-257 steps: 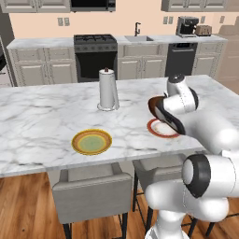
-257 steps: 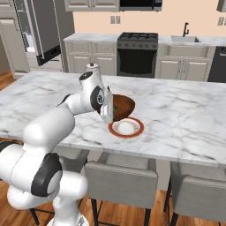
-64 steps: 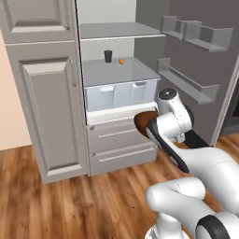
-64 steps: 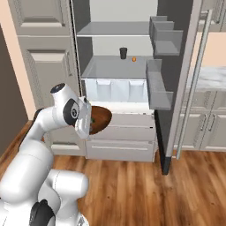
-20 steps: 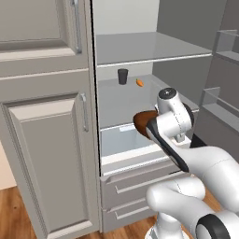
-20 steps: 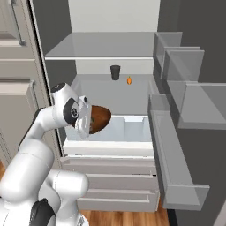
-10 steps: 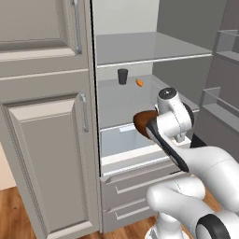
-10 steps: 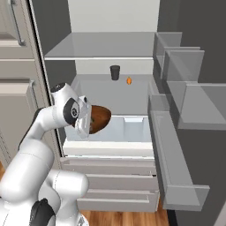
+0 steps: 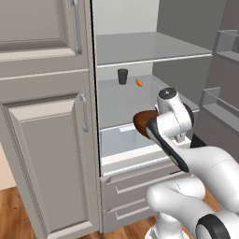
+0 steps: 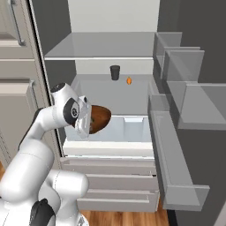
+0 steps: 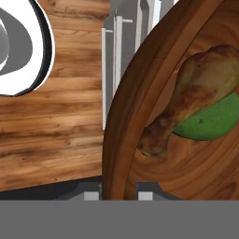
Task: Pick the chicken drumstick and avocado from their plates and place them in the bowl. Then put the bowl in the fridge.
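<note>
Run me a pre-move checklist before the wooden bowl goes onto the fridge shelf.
1. End effector clamped on the rim of the reddish-brown wooden bowl: ok.
2. Brown glossy chicken drumstick inside the bowl: ok.
3. Rounded green avocado inside the bowl, beneath the drumstick: ok.
4. Beige-panelled fridge open, grey middle shelf exposed: ok.
5. Shelf front free; small dark cup and small orange item stand far back: ok.
6. Bowl level enough to keep its load: cannot tell.
</note>
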You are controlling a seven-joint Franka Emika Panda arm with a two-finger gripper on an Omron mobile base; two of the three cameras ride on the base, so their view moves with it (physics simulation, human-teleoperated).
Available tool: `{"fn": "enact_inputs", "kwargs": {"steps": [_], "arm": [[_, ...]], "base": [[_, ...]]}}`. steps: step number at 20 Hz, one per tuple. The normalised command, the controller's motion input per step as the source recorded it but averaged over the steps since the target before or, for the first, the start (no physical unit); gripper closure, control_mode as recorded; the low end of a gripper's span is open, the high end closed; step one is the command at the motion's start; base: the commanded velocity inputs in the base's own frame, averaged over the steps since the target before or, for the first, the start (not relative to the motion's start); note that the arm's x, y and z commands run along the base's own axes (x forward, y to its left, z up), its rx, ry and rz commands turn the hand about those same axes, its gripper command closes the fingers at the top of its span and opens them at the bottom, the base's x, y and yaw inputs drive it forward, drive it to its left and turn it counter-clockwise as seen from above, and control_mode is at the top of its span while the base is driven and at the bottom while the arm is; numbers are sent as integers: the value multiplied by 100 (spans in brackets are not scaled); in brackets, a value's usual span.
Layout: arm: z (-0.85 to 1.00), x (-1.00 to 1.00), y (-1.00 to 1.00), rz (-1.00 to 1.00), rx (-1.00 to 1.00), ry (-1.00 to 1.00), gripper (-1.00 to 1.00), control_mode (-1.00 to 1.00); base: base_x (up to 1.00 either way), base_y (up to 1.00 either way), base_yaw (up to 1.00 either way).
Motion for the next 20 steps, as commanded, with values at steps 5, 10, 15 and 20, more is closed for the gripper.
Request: {"fn": "enact_inputs", "kwargs": {"steps": [5, 10, 15, 20], "arm": [[0, 0, 0, 0, 0, 0, 100, -100], [0, 0, 0, 0, 0, 0, 100, -100], [-1, -9, 0, -1, 0, -4, 100, -100], [38, -20, 0, -1, -1, -11, 100, -100]], "base": [[0, 0, 0], [0, 0, 0], [0, 0, 0], [0, 0, 0]]}}
